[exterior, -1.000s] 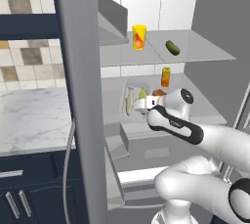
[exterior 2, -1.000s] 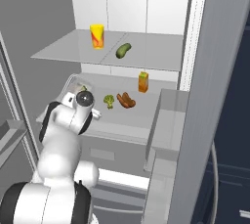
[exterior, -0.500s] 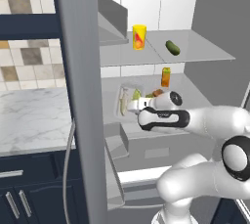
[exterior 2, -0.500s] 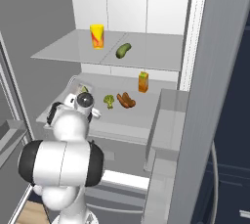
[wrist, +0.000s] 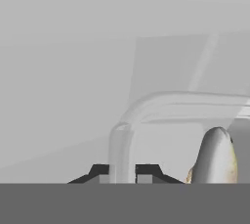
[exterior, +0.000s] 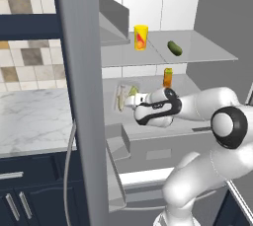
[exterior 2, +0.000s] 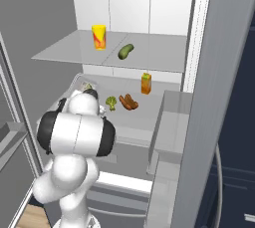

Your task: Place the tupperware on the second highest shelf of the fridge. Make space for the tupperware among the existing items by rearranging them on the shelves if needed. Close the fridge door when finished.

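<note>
tupperware (exterior: 122, 96) | rim pinched by gripper (wrist: 122, 171) | held roughly level, frame centre-left | second highest shelf (exterior: 202, 55) lies beneath

Over the last second the arm has swung toward the left side of the fridge, its elbow folding out to the right in the left base view. The gripper (exterior: 129, 102), closed on the tupperware (exterior: 121, 96), has moved it a little further left on the second highest shelf (exterior: 197, 121). The tupperware now is roughly level beside the fridge's left wall.
</note>
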You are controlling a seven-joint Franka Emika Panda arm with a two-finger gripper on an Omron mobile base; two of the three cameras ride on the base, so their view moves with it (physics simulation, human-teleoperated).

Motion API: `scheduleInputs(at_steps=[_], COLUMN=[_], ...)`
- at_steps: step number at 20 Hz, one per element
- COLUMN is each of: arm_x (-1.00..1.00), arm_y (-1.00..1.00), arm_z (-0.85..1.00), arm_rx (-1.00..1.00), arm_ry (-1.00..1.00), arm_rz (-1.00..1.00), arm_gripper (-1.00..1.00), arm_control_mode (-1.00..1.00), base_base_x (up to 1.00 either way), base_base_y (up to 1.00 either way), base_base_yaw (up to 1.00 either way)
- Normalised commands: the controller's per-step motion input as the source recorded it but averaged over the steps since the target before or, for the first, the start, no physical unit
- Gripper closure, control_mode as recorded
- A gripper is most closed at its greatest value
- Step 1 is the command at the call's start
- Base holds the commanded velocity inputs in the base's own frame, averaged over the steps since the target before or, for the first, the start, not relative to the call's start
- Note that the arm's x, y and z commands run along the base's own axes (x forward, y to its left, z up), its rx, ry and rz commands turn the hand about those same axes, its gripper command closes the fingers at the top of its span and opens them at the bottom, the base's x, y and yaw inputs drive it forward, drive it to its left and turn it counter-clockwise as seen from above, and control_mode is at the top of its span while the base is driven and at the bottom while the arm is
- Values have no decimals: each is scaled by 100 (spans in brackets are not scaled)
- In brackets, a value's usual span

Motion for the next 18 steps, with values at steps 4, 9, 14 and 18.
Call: scheduleInputs(at_steps=[4, 9, 14, 18], arm_x=[51, 18, -28, -54], arm_y=[17, 22, 8, 0], arm_z=[-1, -3, 2, 67], arm_rx=[-3, -6, -10, -6], arm_ry=[0, -6, -19, -17], arm_rz=[0, 0, 0, 0], arm_gripper=[-100, -100, -100, -100], arm_control_mode=[-100, -100, -100, -100], base_base_x=[0, 0, 0, 0], base_base_y=[0, 0, 0, 0], base_base_yaw=[0, 0, 0, 0])
